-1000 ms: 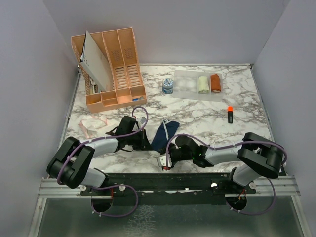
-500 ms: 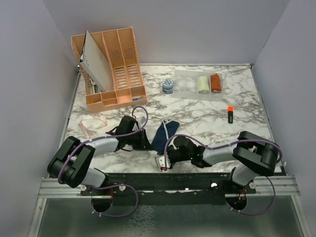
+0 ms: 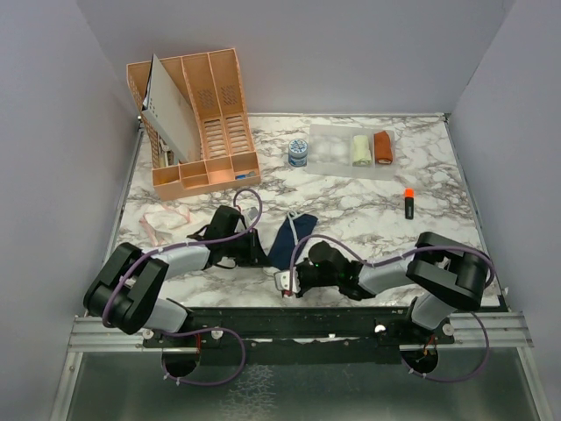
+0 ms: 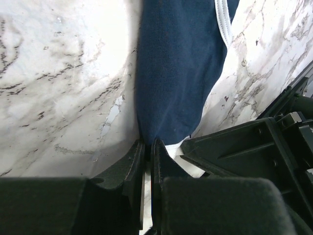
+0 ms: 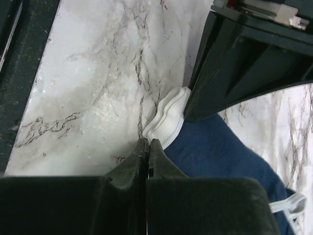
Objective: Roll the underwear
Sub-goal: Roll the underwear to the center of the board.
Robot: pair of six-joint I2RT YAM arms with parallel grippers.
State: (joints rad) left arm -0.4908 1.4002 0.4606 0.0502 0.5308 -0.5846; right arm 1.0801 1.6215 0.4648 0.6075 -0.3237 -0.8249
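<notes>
We see bright, even overhead light on the marble table (image 3: pixel 351 197), shadows soft. At the left wrist, glare whitens the table left of the navy underwear (image 4: pixel 181 63); below it the left gripper's fingers (image 4: pixel 131 169) are blurred.

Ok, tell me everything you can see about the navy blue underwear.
The navy blue briefs are soft knit cloth with a white waistband and thin white edging. They lie flat on the marble table, folded into a narrow strip slanting from near centre toward the arms. The left gripper pinches the strip's near end, jaws almost closed on the cloth. The right gripper is closed at the waistband's corner, apparently nipping it. Nothing else touches them.
</notes>
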